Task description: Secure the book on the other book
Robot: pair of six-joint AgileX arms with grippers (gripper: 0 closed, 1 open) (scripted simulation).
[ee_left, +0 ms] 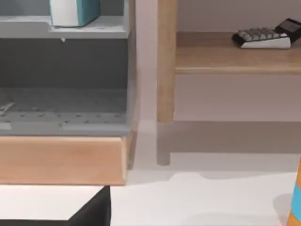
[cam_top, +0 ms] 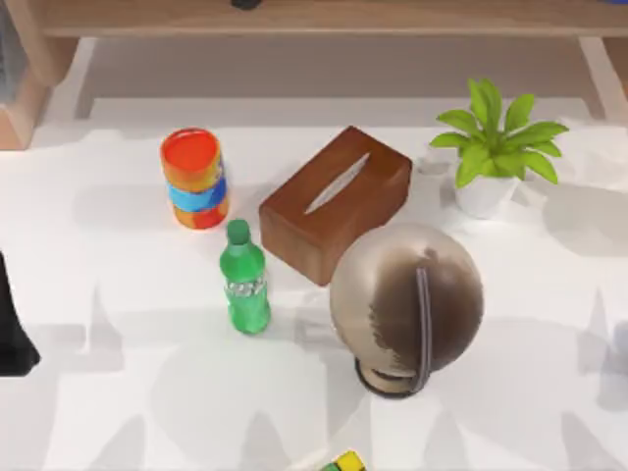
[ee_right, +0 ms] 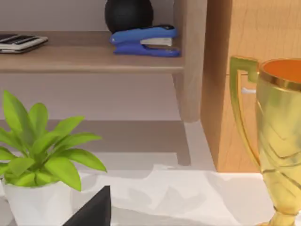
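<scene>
Left tool [cam_top: 14, 332], grip state untellable, sits at the table's [cam_top: 118, 412] left edge, well apart from the brown tissue box [cam_top: 334, 201].

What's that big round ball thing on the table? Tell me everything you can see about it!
It is a globe, a tan and brown sphere that looks smooth. A thin grey arc runs down its front to a dark round base beneath it. It stands upright on the white table, toward the front, right of the green bottle and just in front of the wooden tissue box. Whether it touches the box cannot be told.
</scene>
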